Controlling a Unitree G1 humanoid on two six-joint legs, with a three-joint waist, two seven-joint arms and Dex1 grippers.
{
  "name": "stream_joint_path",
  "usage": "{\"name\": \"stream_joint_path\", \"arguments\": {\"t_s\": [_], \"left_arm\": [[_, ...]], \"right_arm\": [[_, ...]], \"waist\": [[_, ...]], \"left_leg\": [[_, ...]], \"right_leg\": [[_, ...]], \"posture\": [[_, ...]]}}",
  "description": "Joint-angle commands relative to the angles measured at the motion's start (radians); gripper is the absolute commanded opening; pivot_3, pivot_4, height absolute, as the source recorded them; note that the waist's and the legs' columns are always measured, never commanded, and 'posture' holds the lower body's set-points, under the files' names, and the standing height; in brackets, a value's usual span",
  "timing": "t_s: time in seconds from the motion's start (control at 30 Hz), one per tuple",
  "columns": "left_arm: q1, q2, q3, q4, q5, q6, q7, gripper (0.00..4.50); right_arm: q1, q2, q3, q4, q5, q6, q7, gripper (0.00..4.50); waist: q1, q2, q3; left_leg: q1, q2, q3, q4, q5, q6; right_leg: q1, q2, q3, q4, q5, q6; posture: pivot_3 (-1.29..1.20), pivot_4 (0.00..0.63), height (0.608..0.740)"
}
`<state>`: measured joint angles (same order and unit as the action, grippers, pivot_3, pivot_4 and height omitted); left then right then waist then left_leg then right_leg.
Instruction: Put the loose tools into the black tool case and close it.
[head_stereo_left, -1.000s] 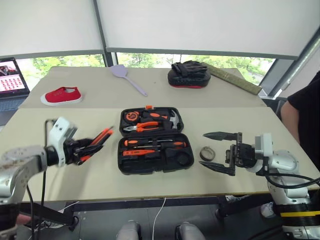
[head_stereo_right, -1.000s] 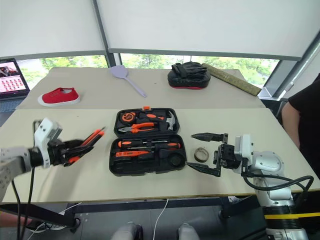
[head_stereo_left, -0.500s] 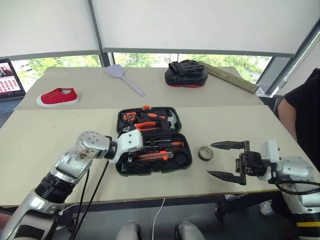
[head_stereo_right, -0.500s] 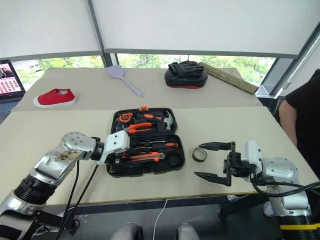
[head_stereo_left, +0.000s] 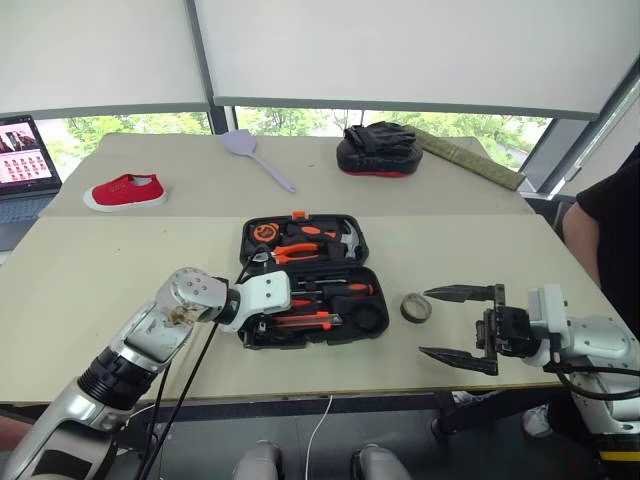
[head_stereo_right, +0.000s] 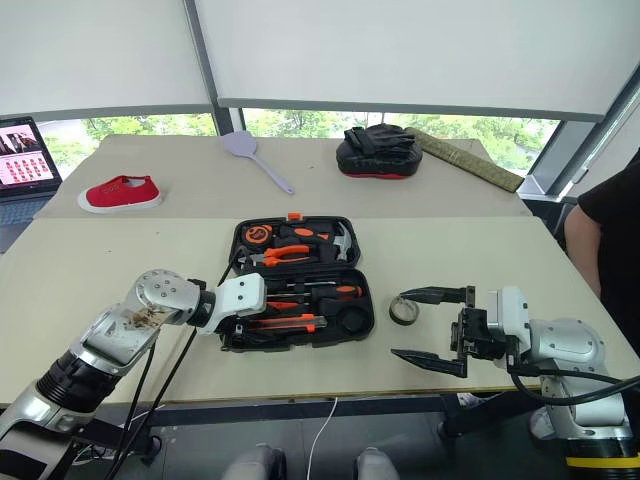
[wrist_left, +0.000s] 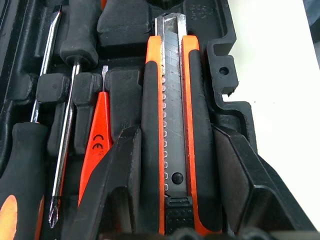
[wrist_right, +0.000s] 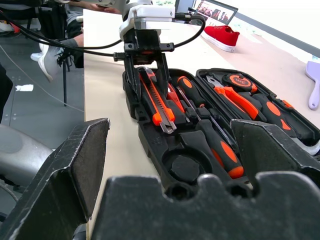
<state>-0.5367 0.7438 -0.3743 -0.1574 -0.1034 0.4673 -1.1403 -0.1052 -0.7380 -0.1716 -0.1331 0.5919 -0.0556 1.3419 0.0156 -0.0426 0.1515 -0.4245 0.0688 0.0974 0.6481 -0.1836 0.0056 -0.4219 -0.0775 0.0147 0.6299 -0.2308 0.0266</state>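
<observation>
Black tool case (head_stereo_left: 350, 235) lies open at the table's middle, lid half away from the robot, base half toward it. Base holds two long screwdrivers (wrist_left: 60, 125), a small orange screwdriver (wrist_left: 100, 135) and the utility knife (wrist_left: 172, 115) in the row nearest the front edge.

Left gripper (wrist_left: 172, 185) is down in that front row, its two fingers (wrist_left: 125, 175) straddling the knife body and touching both its sides. Whether the knife is fully seated in its slot or only resting on top: cannot tell. Reads as a grip on the knife at the point of placing it.

Tape roll (head_stereo_left: 415, 307) sits loose on the table just beside the case's right end, not yet packed. The round recess at the right end of the base looks meant for it.

Right gripper (head_stereo_left: 462, 325) hovers near the roll on the right, jaws spread wide, holding nothing.

Risks, as judged:
- Knife left proud of its slot if released early; lid would then not shut or latch.
- Fingers wedged in the moulded row could drag the knife or the whole case on withdrawal.
- Neighbouring orange screwdriver lies just beside the inner finger; a sideways pull could lift it out.
- Right jaws could nudge the roll away and set it rolling rather than catching it.
</observation>
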Motion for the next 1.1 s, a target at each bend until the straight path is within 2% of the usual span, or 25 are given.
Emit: {"name": "stream_joint_path", "arguments": {"t_s": [0.03, 0.1, 0.17, 0.2, 0.23, 0.3, 0.4, 0.5, 0.63, 0.8, 0.9, 1.1], "left_arm": [[0.013, -0.023, -0.005, 0.015, 0.012, -0.035, 0.009, 1.62], [0.016, -0.023, -0.002, 0.015, -0.005, -0.019, -0.012, 1.62], [0.016, -0.028, 0.004, 0.027, 0.002, -0.033, -0.005, 2.64], [0.016, -0.025, 0.006, 0.035, 0.011, -0.055, -0.004, 2.85], [0.015, -0.026, 0.012, 0.046, 0.018, -0.083, 0.0, 3.35], [0.009, -0.05, 0.044, 0.072, -0.001, -0.133, 0.012, 3.99], [-0.016, -0.105, 0.144, 0.098, -0.118, -0.115, 0.0, 3.99], [-0.022, -0.12, 0.196, 0.119, -0.173, -0.13, -0.028, 3.99], [0.0, -0.128, 0.225, 0.175, -0.18, -0.2, -0.04, 2.9], [0.063, -0.113, 0.188, 0.223, -0.132, -0.375, -0.097, 0.93], [0.085, -0.139, 0.193, 0.256, -0.131, -0.397, -0.079, 0.07], [0.097, -0.169, 0.128, 0.295, -0.052, -0.398, -0.045, 0.07]], "right_arm": [[-0.015, 0.004, -0.019, -0.01, 0.008, -0.014, -0.001, 4.5], [-0.014, 0.005, -0.019, -0.009, 0.007, -0.013, -0.003, 4.5], [-0.015, 0.006, -0.021, -0.006, 0.007, -0.013, -0.004, 4.5], [-0.016, 0.006, -0.022, -0.005, 0.007, -0.012, -0.006, 4.5], [-0.017, 0.006, -0.023, -0.004, 0.006, -0.012, -0.007, 4.5], [-0.018, 0.006, -0.024, 0.0, 0.006, -0.011, -0.009, 4.5], [-0.02, 0.006, -0.027, 0.008, 0.005, -0.007, -0.017, 4.5], [-0.02, 0.006, -0.03, 0.019, 0.005, -0.007, -0.023, 4.5], [-0.015, 0.012, -0.032, 0.031, 0.004, -0.012, -0.032, 4.5], [-0.005, 0.024, -0.029, 0.032, -0.003, -0.018, -0.046, 4.5], [0.005, 0.025, -0.031, 0.031, -0.004, -0.021, -0.047, 4.5], [0.006, 0.026, -0.034, 0.037, -0.01, -0.022, -0.052, 4.5]], "waist": [[0.002, 0.0, 0.0], [0.004, 0.0, 0.0], [0.004, 0.0, 0.0], [0.004, 0.0, 0.0], [0.003, 0.0, 0.0], [-0.001, 0.0, 0.0], [0.0, 0.0, 0.0], [-0.003, 0.0, 0.0], [-0.005, 0.0, 0.0], [-0.004, 0.0, 0.0], [-0.003, 0.0, 0.0], [-0.002, 0.001, 0.0]], "left_leg": [[0.0, 0.0, 0.0, 0.0, 0.0, 0.0], [0.0, 0.0, 0.0, 0.001, 0.0, 0.0], [0.0, 0.0, 0.0, 0.001, 0.0, 0.0], [0.0, 0.0, 0.0, 0.001, 0.0, 0.0], [0.0, 0.0, 0.0, 0.001, 0.0, 0.0], [0.0, 0.0, 0.0, 0.001, 0.0, 0.0], [-0.001, 0.0, 0.0, 0.001, 0.0, 0.0], [-0.002, 0.0, -0.001, 0.002, 0.0, 0.0], [-0.001, 0.0, -0.001, 0.002, 0.0, 0.0], [-0.001, 0.0, -0.001, 0.002, 0.0, 0.0], [-0.001, 0.0, -0.001, 0.002, 0.0, 0.0], [-0.001, 0.0, -0.001, 0.003, 0.0, 0.0]], "right_leg": [[0.0, 0.0, 0.0, 0.0, 0.0, 0.0], [0.0, 0.0, 0.0, 0.0, 0.0, 0.0], [0.001, 0.0, 0.0, 0.0, 0.0, 0.0], [0.001, 0.0, 0.0, 0.0, 0.0, 0.0], [0.001, 0.0, 0.0, 0.0, 0.0, 0.0], [0.0, 0.0, 0.0, 0.0, 0.0, 0.0], [0.0, 0.0, 0.0, 0.0, 0.001, -0.002], [0.0, 0.0, 0.0, 0.0, 0.001, -0.002], [0.0, 0.0, 0.0, 0.001, 0.001, -0.002], [0.0, 0.0, 0.0, 0.001, 0.002, -0.003], [0.0, 0.0, 0.0, 0.001, 0.002, -0.004], [0.001, 0.0, 0.0, 0.001, 0.003, -0.003]], "posture": [[0.0, 0.15, 0.74], [0.0, 0.15, 0.74], [0.0, 0.15, 0.74], [0.0, 0.15, 0.74], [0.0, 0.15, 0.74], [0.0, 0.15, 0.74], [0.0, 0.15, 0.74], [0.0, 0.15, 0.74], [0.0, 0.15, 0.74], [0.0, 0.15, 0.74], [0.0, 0.15, 0.74], [0.0, 0.15, 0.74]]}}
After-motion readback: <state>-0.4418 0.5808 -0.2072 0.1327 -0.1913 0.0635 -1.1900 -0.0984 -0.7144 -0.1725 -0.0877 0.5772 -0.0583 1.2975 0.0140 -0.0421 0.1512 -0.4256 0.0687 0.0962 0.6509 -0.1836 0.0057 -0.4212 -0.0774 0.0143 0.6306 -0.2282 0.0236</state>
